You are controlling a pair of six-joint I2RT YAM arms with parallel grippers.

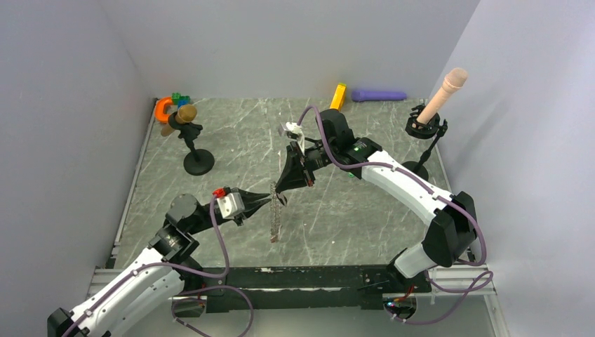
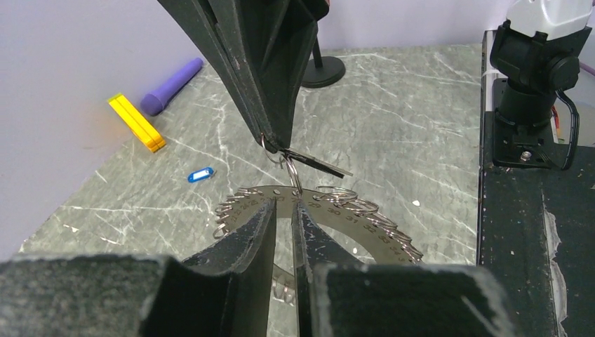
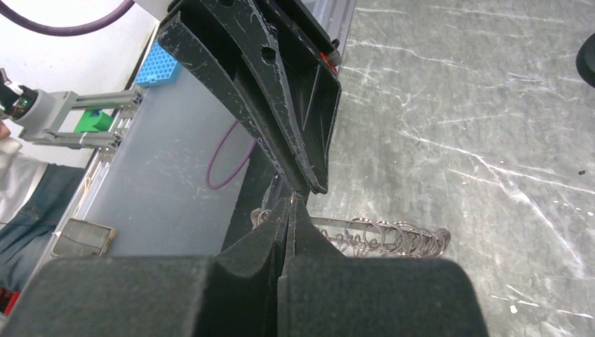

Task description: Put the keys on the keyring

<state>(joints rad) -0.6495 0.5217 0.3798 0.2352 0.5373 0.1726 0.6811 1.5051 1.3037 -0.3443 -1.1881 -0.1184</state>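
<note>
Left wrist view: a blue key [image 2: 201, 174] lies well left of the fingers. The left gripper [image 2: 284, 205] has its narrow fingers slightly open at the keyring [image 2: 351, 214]. Just above, the right gripper [image 2: 271, 142], closed, nips a split ring [image 2: 292, 173] bearing a dark key [image 2: 319, 163]. Any sideways tug could slip it.

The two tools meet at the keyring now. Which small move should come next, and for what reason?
Probably the right tool should work the thin dark tag a little further round the small ring it pinches, once the left tool has closed on the keyring to hold it steady. That tag hangs at the ring, seemingly not fully threaded.
</note>
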